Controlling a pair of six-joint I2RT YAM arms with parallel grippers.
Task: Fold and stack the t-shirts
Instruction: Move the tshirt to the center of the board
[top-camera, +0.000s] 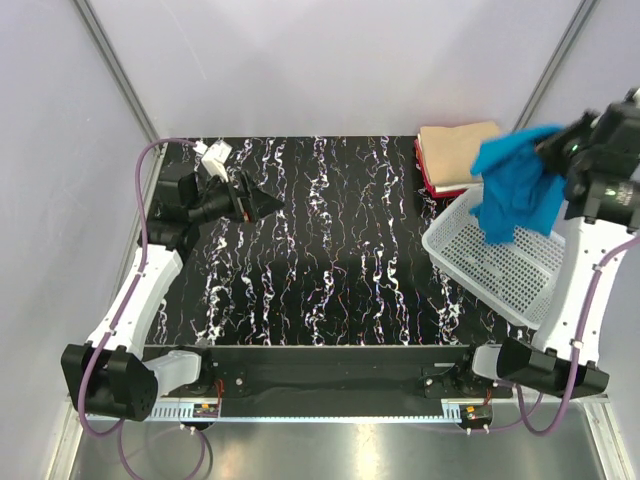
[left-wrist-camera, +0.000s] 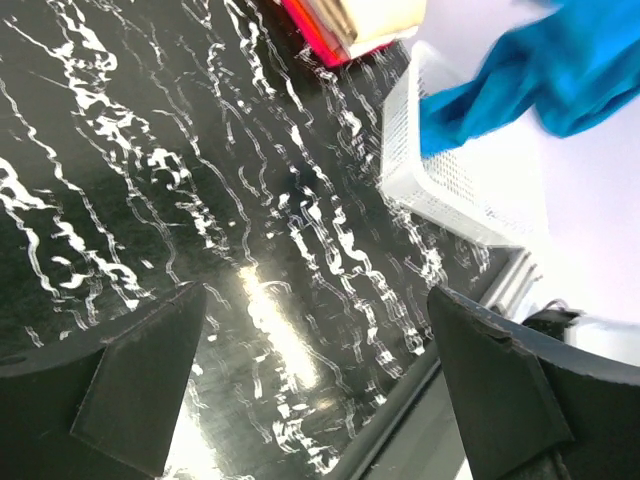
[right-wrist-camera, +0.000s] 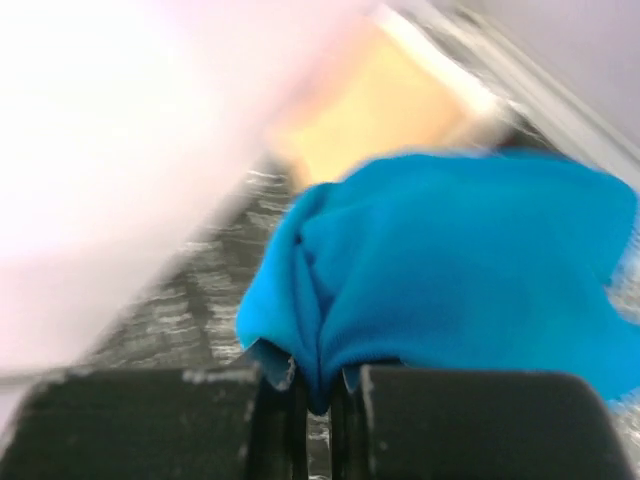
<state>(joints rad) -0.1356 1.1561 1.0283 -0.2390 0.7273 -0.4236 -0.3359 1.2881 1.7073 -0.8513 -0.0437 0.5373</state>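
1. I am looking down on my work table (top-camera: 330, 250), black with white marbled streaks. Both arms are bolted at its near edge.
2. My right gripper (right-wrist-camera: 318, 385) is raised over the far right of the table. Its two fingers are clenched on a fold of the turquoise-blue t-shirt (top-camera: 512, 190). In the right wrist view the cloth bulges out of the thin slit between the fingers.
3. The blue t-shirt hangs crumpled from that grip, lifted off the table. It dangles over the far part of the white perforated basket (top-camera: 490, 265). I cannot tell whether its lowest edge touches the basket.
4. The basket sits on the right side of the table, turned at an angle to the table's edges. Its near right end is close to my right arm.
5. A tan folded t-shirt (top-camera: 455, 148) lies in the far right corner of the table, just beyond the basket. It rests on top of a red folded t-shirt (top-camera: 432, 183), which shows only as a strip along the stack's left and near sides.
6. My left gripper (left-wrist-camera: 315, 295) is over the far left of the table, pointing right. Its fingers are spread wide with nothing between them. Through the gap, the left wrist view shows bare table, and beyond it the basket, the hanging blue cloth and the stack's red edge.
7. The right wrist view is blurred; a tan patch shows beyond the blue cloth.
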